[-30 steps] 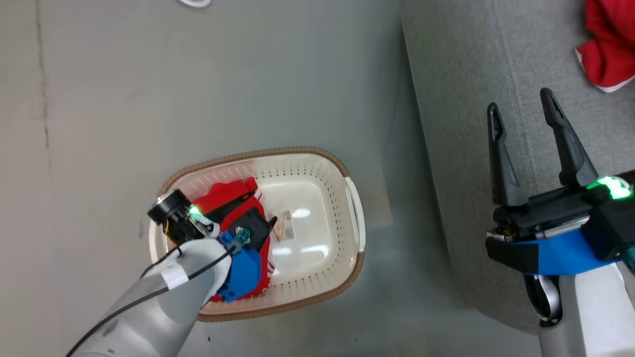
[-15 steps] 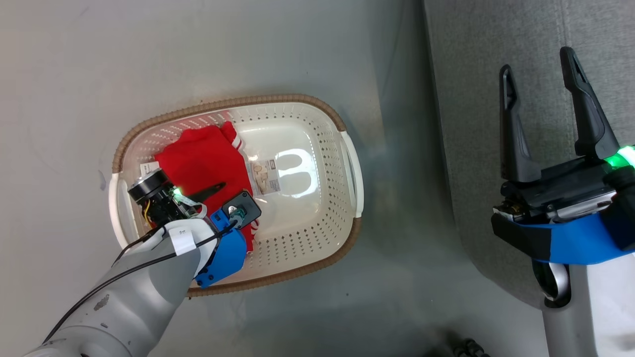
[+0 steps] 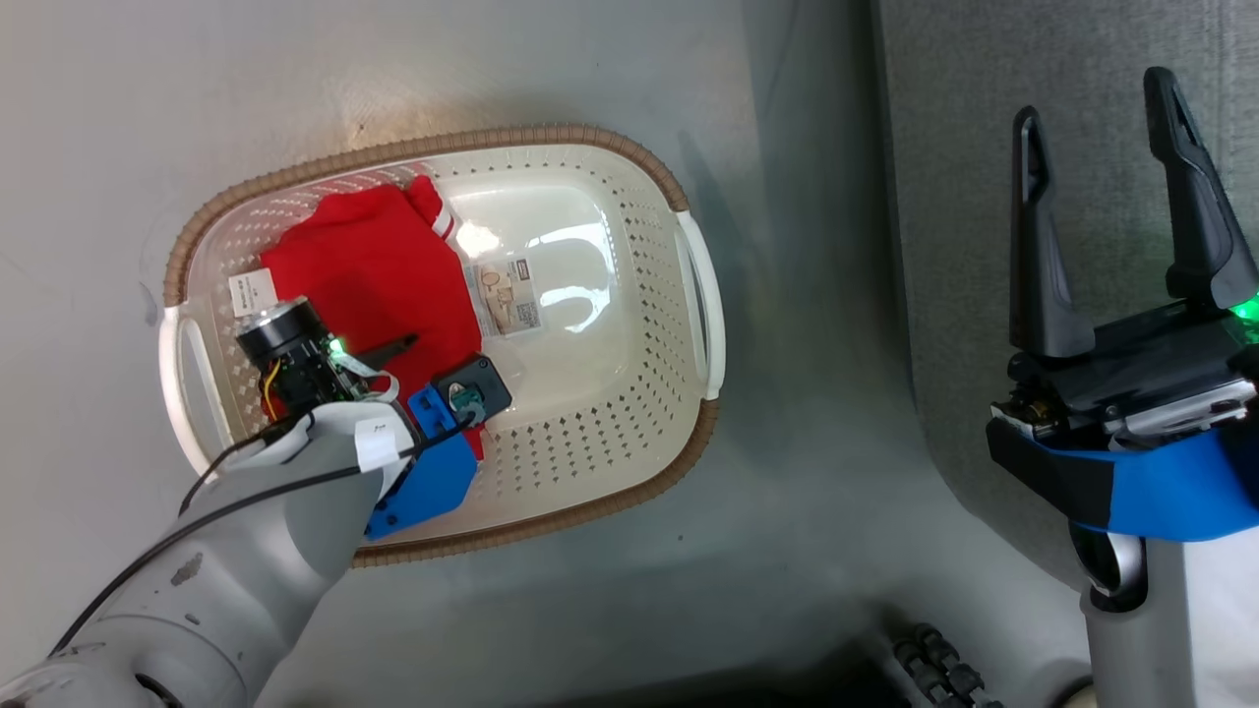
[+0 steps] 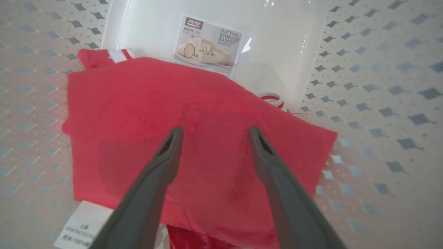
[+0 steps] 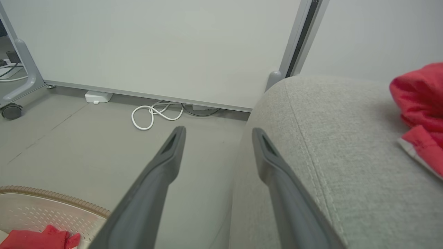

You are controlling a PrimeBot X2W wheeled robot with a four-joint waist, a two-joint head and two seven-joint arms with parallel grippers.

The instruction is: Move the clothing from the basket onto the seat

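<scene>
Left wrist view: the red garment (image 4: 131,100) lies flat on the bottom of the basket (image 4: 367,86), just under the spread, empty fingers of the left gripper (image 4: 214,129), with the paper label (image 4: 207,45) beyond their tips. I think the tips could slide on the smooth plastic and pinch too little cloth, so it drops on lifting. The right gripper (image 5: 218,129), spread and empty, hangs at the edge of the seat (image 5: 311,145), with another red garment (image 5: 418,100) on it, right of its fingers.

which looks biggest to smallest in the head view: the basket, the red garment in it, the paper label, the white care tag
1. basket
2. red garment
3. paper label
4. white care tag
</scene>
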